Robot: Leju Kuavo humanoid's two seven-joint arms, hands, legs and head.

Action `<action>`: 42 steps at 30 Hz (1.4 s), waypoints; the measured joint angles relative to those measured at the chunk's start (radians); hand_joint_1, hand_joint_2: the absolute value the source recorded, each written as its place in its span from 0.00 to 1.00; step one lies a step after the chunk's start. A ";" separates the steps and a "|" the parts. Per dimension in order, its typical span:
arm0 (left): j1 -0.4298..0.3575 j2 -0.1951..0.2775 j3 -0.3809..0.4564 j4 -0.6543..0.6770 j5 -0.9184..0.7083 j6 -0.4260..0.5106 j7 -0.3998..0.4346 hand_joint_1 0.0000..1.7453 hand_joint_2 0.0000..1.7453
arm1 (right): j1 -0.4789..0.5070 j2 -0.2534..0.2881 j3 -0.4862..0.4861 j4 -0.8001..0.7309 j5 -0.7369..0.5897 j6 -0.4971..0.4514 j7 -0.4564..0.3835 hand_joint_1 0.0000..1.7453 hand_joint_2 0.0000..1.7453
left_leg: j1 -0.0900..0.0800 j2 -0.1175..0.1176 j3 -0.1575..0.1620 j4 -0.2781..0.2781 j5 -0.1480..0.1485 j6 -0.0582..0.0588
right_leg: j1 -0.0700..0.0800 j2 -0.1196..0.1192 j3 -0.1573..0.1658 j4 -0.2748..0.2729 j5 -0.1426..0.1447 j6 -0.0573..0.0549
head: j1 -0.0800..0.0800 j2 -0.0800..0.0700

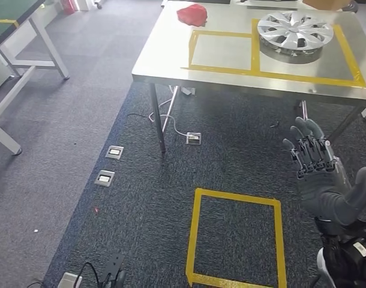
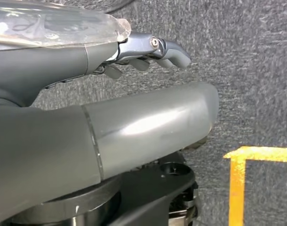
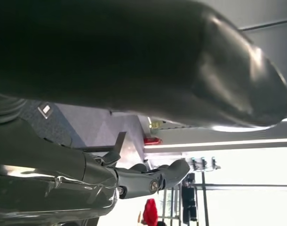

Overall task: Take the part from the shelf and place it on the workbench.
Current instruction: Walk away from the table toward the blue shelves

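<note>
silver and spoked, the round plastic hubcap (image 1: 294,31) lies flat on the brushed-metal desk (image 1: 226,60), inside the right-hand yellow tape box at the far right. a crumpled red cloth (image 1: 192,14) sits at the far edge. the right hand (image 1: 318,171) hovers near, fingers spread, holding nothing. the left hand (image 2: 99,103) is empty, fingers straight, above grey carpet.
</note>
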 joint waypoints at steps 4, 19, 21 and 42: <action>0.001 0.002 0.000 0.000 -0.002 -0.001 0.002 0.00 0.00 | -0.004 0.000 0.000 0.000 -0.002 -0.008 0.001 0.00 0.00 | 0.004 -0.001 -0.024 0.036 -0.022 -0.022 | -0.003 -0.003 -0.017 -0.002 0.022 -0.031 | -0.001 0.000; -0.003 0.005 0.000 0.000 0.009 -0.003 0.005 0.00 0.00 | -0.024 0.010 0.000 0.017 0.002 0.006 -0.018 0.00 0.00 | -0.001 0.000 0.068 -0.025 -0.051 0.023 | 0.008 -0.004 -0.104 0.019 0.074 -0.008 | -0.006 0.000; -0.003 0.005 0.000 0.000 0.011 -0.003 0.005 0.00 0.00 | -0.028 0.010 0.000 0.021 0.002 0.008 -0.019 0.00 0.00 | 0.002 0.001 0.057 -0.030 -0.037 0.030 | 0.004 -0.003 -0.143 0.128 -0.006 0.000 | -0.003 0.000; 0.000 0.006 0.000 0.000 0.023 -0.003 0.003 0.00 0.00 | -0.051 0.042 0.015 0.069 0.003 0.033 -0.033 0.00 0.00 | 0.008 -0.002 -0.031 0.182 -0.131 -0.028 | -0.004 -0.008 -0.082 0.002 0.065 -0.035 | -0.012 0.000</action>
